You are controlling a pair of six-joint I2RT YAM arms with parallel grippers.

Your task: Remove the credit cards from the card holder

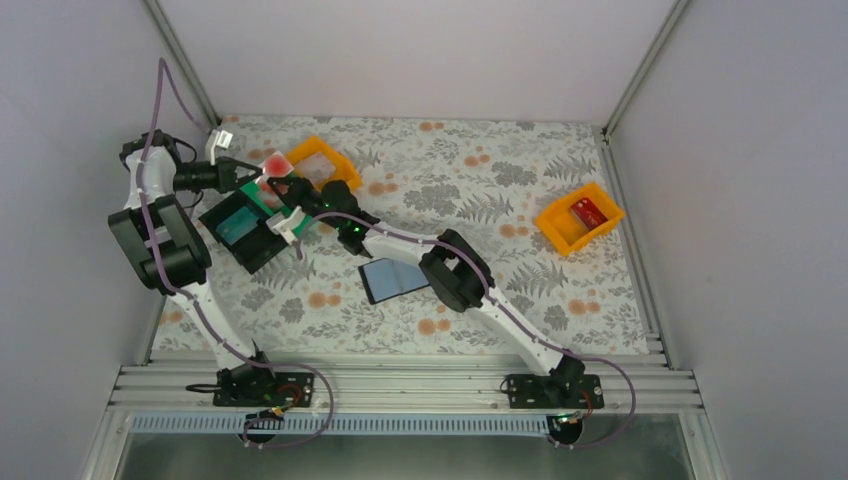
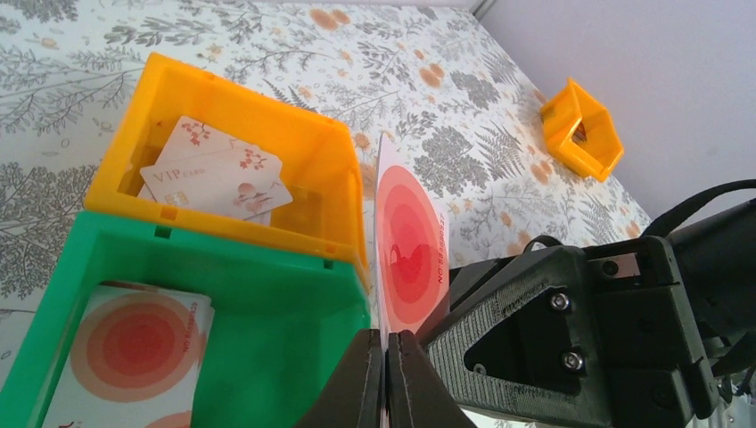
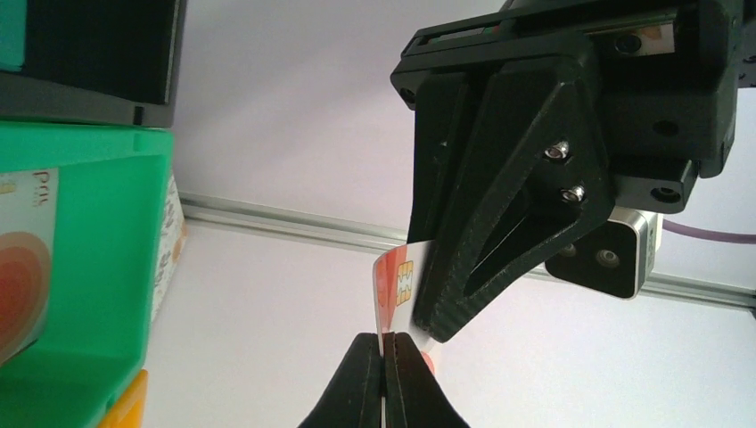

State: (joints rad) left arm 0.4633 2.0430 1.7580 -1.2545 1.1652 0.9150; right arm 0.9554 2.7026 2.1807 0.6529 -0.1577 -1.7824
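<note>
At the far left corner of the worktop (image 1: pixel 500 150) the left gripper (image 2: pixel 388 339) is clenched on the lower edge of a red-ringed credit card (image 2: pixel 408 245), which stands on edge in the air beside the trays. Near the left edge, a black tray (image 1: pixel 265 252) carries a teal card (image 1: pixel 238 222). Just beyond it, the green tray (image 2: pixel 267 303) contains a second red-ringed card (image 2: pixel 134 352) lying flat. The orange tray (image 2: pixel 312 152) touches the green tray's far wall and contains pale cards (image 2: pixel 214 174). The right gripper (image 3: pixel 385 341) is also clamped on the raised credit card, with its fingers closed on an edge next to the chip, so both grippers grasp the same card. The card holder (image 1: pixel 392 280) lies flat near the centre of the worktop, partly under the right arm and well apart from the trays. A second orange tray (image 1: pixel 560 228) near the right edge holds a red card (image 1: pixel 590 210).
</note>
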